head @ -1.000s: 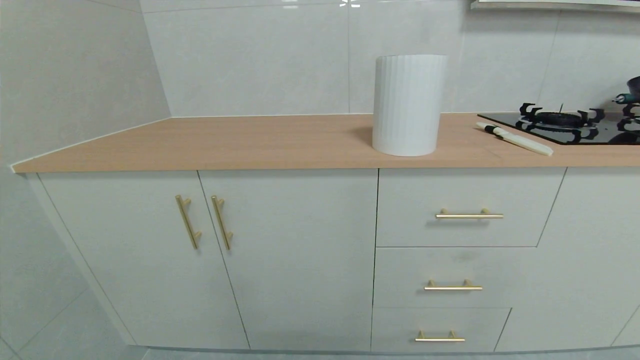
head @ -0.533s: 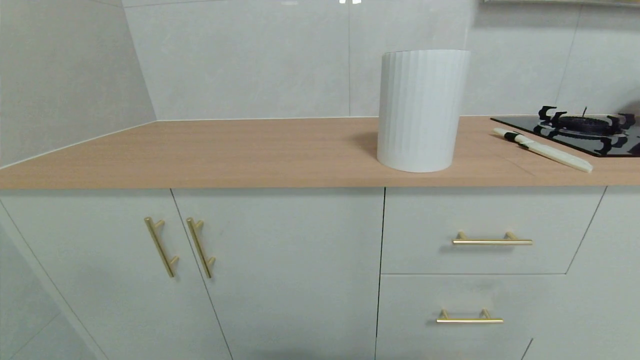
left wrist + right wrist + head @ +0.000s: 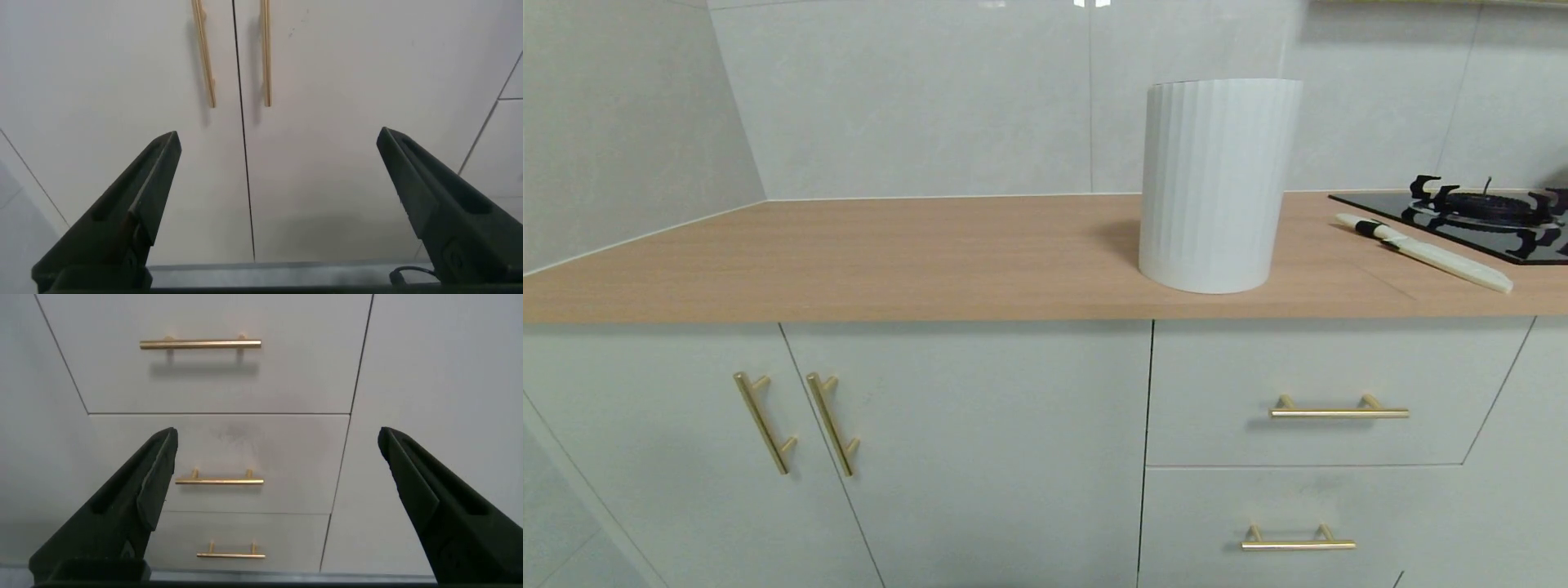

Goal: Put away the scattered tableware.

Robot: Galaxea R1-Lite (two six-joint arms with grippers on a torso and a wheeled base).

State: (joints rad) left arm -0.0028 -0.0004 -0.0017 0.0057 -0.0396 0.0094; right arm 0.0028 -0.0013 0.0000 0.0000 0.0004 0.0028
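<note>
A tall white ribbed holder [image 3: 1214,184] stands on the wooden counter [image 3: 890,253]. To its right a white knife [image 3: 1425,251] with a black band lies flat on the counter beside the stove. My left gripper [image 3: 278,155] is open, low down, facing the two cabinet doors [image 3: 237,122] with their gold handles. My right gripper [image 3: 278,453] is open too, facing the stack of drawers [image 3: 212,384]. Nothing is between the fingers of either one.
A black gas hob [image 3: 1478,214] with pan supports sits at the counter's right end. Tiled walls close the back and left. Below the counter are two doors [image 3: 849,457] on the left and drawers [image 3: 1331,392] with gold bar handles on the right.
The head camera has come closer to the counter and shifted; the holder, knife and cabinets look larger and lower in the picture. Nothing on the counter has moved.
</note>
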